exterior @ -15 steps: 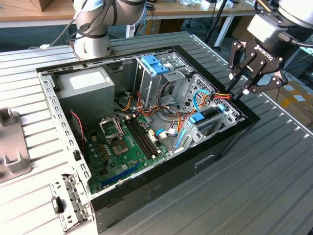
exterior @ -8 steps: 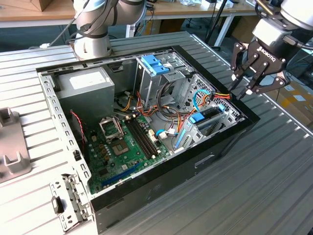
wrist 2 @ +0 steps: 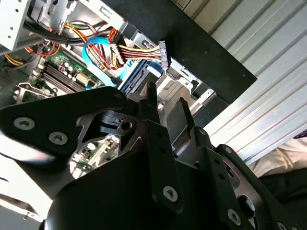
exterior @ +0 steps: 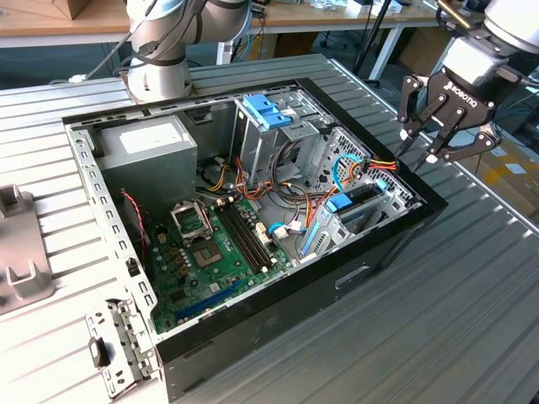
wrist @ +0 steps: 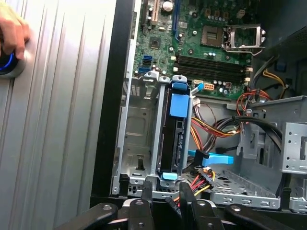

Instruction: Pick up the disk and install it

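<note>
One gripper (exterior: 445, 139) hovers above computer case (exterior: 354, 278) edge at exterior view's right, fingers spread, grasping nothing. Disk (wrist: 173, 132) sits just below and beyond it, slotted upright in metal drive cage (wrist: 139, 129), blue carrier showing. Farther off: motherboard (exterior: 219, 252), grey power supply (exterior: 147, 147).

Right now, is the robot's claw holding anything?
No, nothing. The gripper hangs open and empty above the computer case's edge, while the disk sits in its bay inside the case.
</note>
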Available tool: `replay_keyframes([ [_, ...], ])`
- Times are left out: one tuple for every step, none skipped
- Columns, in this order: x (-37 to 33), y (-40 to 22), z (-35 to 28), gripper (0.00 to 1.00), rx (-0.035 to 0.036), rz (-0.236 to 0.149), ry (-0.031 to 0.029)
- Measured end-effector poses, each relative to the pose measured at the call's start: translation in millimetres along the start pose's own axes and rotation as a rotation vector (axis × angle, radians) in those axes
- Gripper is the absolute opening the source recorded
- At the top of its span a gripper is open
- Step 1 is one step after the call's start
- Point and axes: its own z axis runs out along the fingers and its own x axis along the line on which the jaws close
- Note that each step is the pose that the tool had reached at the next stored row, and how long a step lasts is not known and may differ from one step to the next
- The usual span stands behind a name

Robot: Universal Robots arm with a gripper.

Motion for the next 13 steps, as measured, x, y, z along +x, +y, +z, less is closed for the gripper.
replay_keyframes([
  [0.0, -0.1, 0.0, 0.36, -0.0007, -0.011, 0.0005],
  [0.0, -0.3, 0.1, 0.36, -0.0018, -0.026, 0.0012],
  [0.1, -0.6, 0.1, 0.36, -0.0034, -0.051, 0.0024],
  [0.1, -0.8, 0.2, 0.36, -0.0046, -0.068, 0.0031],
  [0.2, -0.9, 0.2, 0.36, -0.0054, -0.079, 0.0037],
  [0.2, -1.0, 0.2, 0.36, -0.0059, -0.088, 0.0041],
  [0.2, -1.2, 0.3, 0.36, -0.0071, -0.105, 0.0049],
  [0.2, -1.3, 0.3, 0.36, -0.0078, -0.115, 0.0053],
  [0.2, -1.3, 0.3, 0.36, -0.0084, -0.124, 0.0058],
  [0.2, -1.4, 0.3, 0.36, -0.0090, -0.132, 0.0062],
  [0.2, -1.5, 0.3, 0.36, -0.0096, -0.142, 0.0067],
  [0.3, -1.7, 0.3, 0.36, -0.0104, -0.154, 0.0072],
  [0.3, -1.8, 0.3, 0.36, -0.0111, -0.164, 0.0077],
])
